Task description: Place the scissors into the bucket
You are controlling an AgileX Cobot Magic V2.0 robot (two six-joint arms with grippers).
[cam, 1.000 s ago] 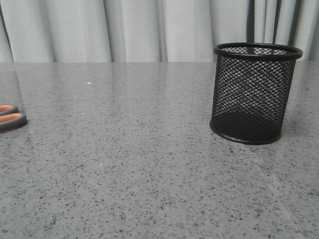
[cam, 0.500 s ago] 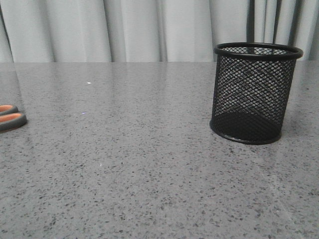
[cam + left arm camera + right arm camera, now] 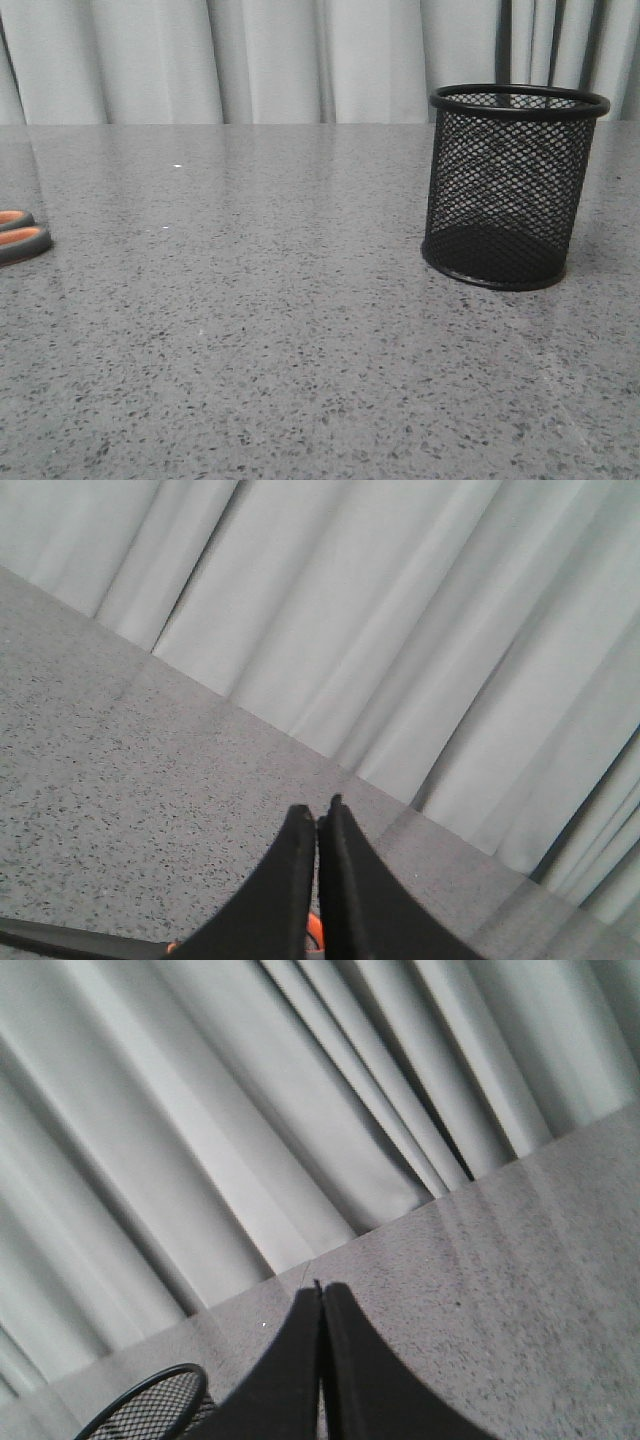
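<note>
The bucket, a black wire-mesh cup, stands upright on the right of the grey table. Only the scissors' grey, orange-lined handle loops show, flat on the table at the far left edge of the front view. Neither gripper shows in the front view. In the left wrist view my left gripper is slightly open, with orange handle showing between its tips. A bit of orange handle and a dark blade lie below it. My right gripper is shut and empty, and the bucket's rim shows beside it.
The speckled grey table stretches between the scissors and the bucket. Grey pleated curtains hang behind the table's far edge.
</note>
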